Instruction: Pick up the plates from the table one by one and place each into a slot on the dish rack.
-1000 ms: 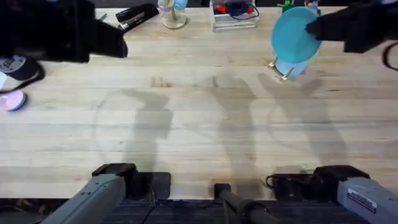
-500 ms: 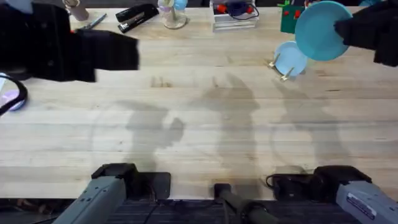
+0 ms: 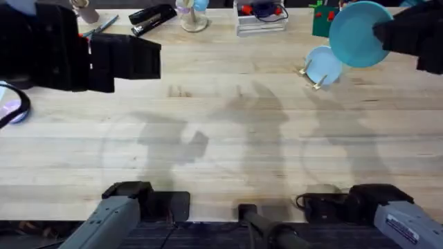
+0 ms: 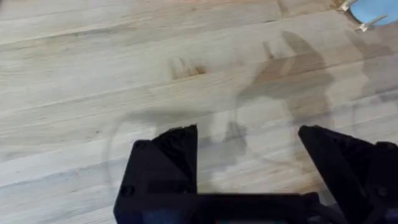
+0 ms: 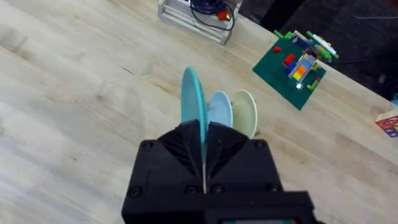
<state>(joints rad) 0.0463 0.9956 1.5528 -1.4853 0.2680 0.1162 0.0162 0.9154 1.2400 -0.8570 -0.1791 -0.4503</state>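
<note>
My right gripper is shut on the rim of the teal plate, which it holds on edge above the table. Seen from overhead, the teal plate hangs at the far right, beyond and to the right of the dish rack, with the right gripper on its right side. A pale blue plate stands in the dish rack. The right wrist view shows this pale blue plate upright beside a cream plate. My left gripper is open with nothing in it, high over the left of the table.
Along the far edge stand a black stapler, a glass, a clear organiser tray and a green baseplate with bricks. A pink object lies at the left edge.
The right gripper has carried the teal plate away from over the rack, farther back and to the right. The left gripper has opened.
</note>
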